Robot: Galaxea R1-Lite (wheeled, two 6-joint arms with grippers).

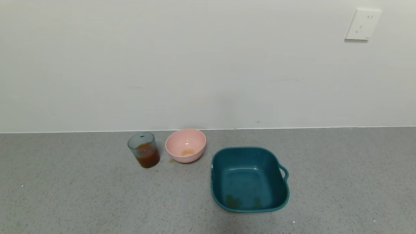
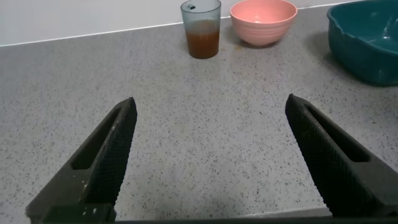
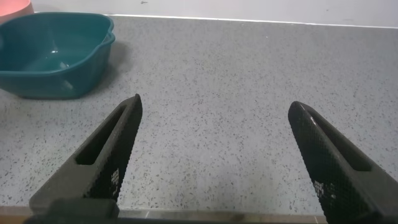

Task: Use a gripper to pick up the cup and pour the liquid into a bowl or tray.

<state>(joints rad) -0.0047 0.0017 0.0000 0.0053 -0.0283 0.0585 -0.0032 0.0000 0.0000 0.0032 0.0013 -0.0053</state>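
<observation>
The translucent blue-green cup (image 1: 144, 149) stands upright on the grey counter near the wall, about half full of red-brown liquid (image 1: 148, 157). The pale pink bowl (image 1: 185, 145) stands just to its right, with a faint orange smear inside. Both show far off in the left wrist view: the cup (image 2: 201, 28) and the bowl (image 2: 263, 21). My left gripper (image 2: 210, 106) is open and empty over bare counter, well short of the cup. My right gripper (image 3: 214, 102) is open and empty over bare counter. Neither gripper shows in the head view.
A dark teal square tub (image 1: 249, 178) with a handle sits right of the bowl, nearer me; it also shows in the left wrist view (image 2: 367, 38) and the right wrist view (image 3: 55, 53). A small orange spot (image 1: 171, 160) lies by the bowl. A wall socket (image 1: 362, 24) is at upper right.
</observation>
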